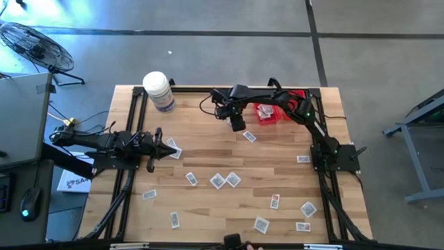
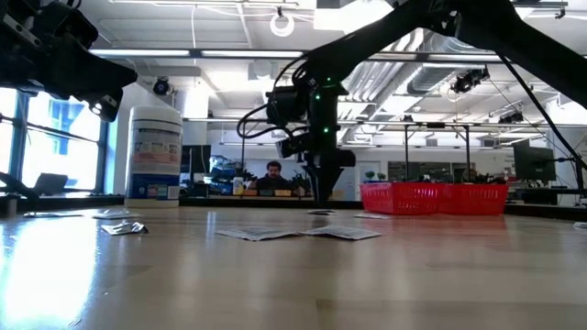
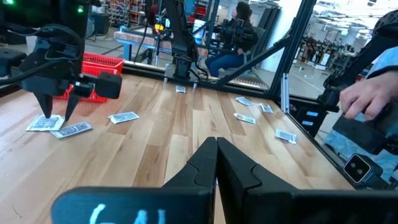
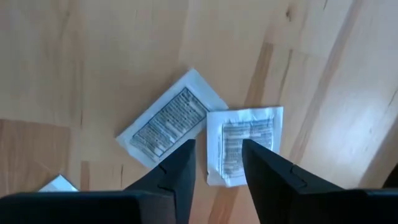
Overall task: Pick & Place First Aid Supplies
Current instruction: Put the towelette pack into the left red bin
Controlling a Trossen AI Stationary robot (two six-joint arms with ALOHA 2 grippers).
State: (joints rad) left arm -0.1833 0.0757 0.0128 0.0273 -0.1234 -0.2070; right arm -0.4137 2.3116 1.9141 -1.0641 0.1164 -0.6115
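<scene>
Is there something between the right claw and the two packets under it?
No. In the right wrist view, the open right claw hangs over two packets, with the corner of a third at the lower left.

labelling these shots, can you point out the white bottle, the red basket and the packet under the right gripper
white bottle (image 1: 158, 91), high view, on its cap and shoulder.
red basket (image 2: 431, 197), low view, on its front mesh wall.
packet (image 4: 244, 144), right wrist view, on its printed face, showing between the open fingers of the right gripper (image 4: 217, 158).
</scene>
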